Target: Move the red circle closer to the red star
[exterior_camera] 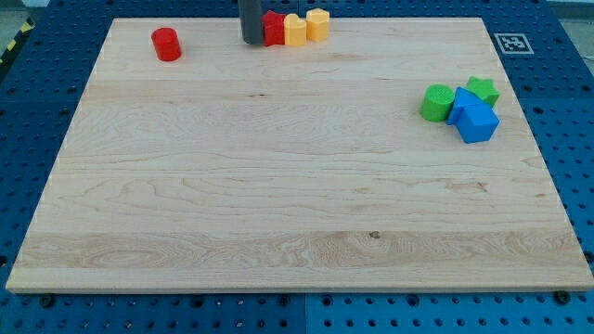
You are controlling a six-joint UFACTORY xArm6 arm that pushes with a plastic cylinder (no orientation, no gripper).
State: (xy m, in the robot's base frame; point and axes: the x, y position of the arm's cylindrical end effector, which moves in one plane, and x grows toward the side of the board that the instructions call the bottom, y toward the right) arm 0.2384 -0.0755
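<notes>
Wooden board (297, 213) sat on a blue pegboard bench (575, 111), with a small black-and-white marker tag (510, 42) at the board's corner toward the view's top right.

Red circle (167, 44) stood alone near the view's top left corner of the board, upright, nothing touching it. Red star (274, 28) was well apart from it, toward the view's right along the top edge; its shape was partly hidden by the rod, so only a red chunk showed. No claw on this rig, so no open or closed state to report, just the dark rod. My tip (251, 42) was touching or just beside the red star's left side, between the red star and the red circle but far nearer the star.

Two yellow blocks continued that top row to the right: the first yellow block (294, 30) was pressed against the red star, and the second yellow block (317, 23) touched the first. Exact shapes were hard to tell.

Far over at the view's right, a cluster: green circle (435, 103), green star (482, 89), and two blue blocks (474, 118) packed together, all touching or nearly so. Blue shapes unclear, blocky.
</notes>
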